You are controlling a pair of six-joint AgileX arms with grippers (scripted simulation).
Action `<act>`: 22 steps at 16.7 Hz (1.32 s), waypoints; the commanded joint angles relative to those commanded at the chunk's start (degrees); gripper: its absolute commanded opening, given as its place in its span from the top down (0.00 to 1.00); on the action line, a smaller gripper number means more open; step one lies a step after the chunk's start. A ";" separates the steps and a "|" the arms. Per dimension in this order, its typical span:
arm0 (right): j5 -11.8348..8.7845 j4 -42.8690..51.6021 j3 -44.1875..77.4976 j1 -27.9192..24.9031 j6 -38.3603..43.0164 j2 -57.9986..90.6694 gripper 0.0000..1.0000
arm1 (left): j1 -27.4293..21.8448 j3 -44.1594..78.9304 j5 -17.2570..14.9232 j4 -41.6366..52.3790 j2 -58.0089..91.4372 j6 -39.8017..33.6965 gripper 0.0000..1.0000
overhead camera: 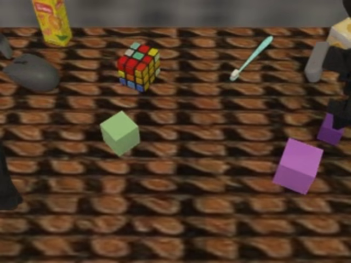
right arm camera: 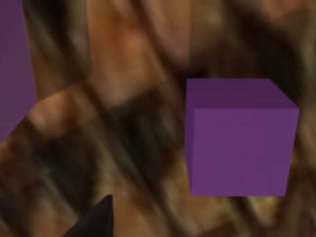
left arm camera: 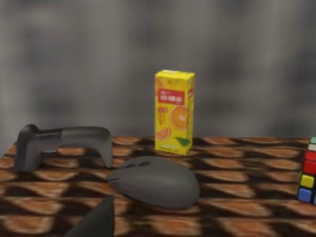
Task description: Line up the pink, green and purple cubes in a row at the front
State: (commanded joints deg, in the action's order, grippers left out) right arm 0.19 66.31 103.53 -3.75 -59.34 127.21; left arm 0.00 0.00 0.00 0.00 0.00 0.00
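Just above the purple cube (right arm camera: 242, 143), right gripper (overhead camera: 340, 112), fingers unreadable.

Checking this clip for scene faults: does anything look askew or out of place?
Nothing is damaged or spilled. The green cube, pink cube and purple cube lie scattered and turned at different angles, not in a row.

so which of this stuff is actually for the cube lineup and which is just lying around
For the job:
pink cube
green cube
purple cube, with the right arm over it at the table's right edge

Just lying about:
puzzle cube
juice carton
computer mouse
toothbrush
grey handheld scanner
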 joint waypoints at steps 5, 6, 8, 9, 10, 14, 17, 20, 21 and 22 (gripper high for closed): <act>0.01 -0.32 -0.32 0.29 0.04 -0.05 0.00 | 0.00 0.00 0.00 0.00 0.00 0.00 0.00; 0.01 -1.08 -0.91 0.18 -0.01 0.26 0.00 | 0.00 0.00 0.00 0.00 0.00 0.00 0.00; 0.02 -4.36 -2.97 0.05 -0.02 1.57 0.00 | 0.00 0.00 0.00 0.00 0.00 0.00 0.00; 0.03 -6.80 -4.27 0.04 0.02 2.49 0.00 | 0.00 0.00 0.00 0.00 0.00 0.00 0.00; 0.04 -9.47 -5.67 0.02 0.08 3.45 0.00 | 0.00 0.00 0.00 0.00 0.00 0.00 0.00; 0.07 -16.50 -9.93 -0.07 0.16 6.48 0.00 | 0.00 0.00 0.00 0.00 0.00 0.00 0.00; 0.07 -16.77 -10.12 -0.08 0.16 6.65 0.00 | 0.00 0.00 0.00 0.00 0.00 0.00 0.00; 0.07 -16.77 -10.12 -0.08 0.16 6.65 0.15 | 0.00 0.00 0.00 0.00 0.00 0.00 0.00; 0.07 -16.77 -10.12 -0.08 0.16 6.65 0.23 | 0.00 0.00 0.00 0.00 0.00 0.00 0.00; 0.07 -16.77 -10.12 -0.08 0.16 6.65 0.30 | 0.00 0.00 0.00 0.00 0.00 0.00 0.00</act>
State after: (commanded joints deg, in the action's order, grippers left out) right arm 0.25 49.54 93.40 -3.82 -59.19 133.86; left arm 0.00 0.00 0.00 0.00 0.00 0.00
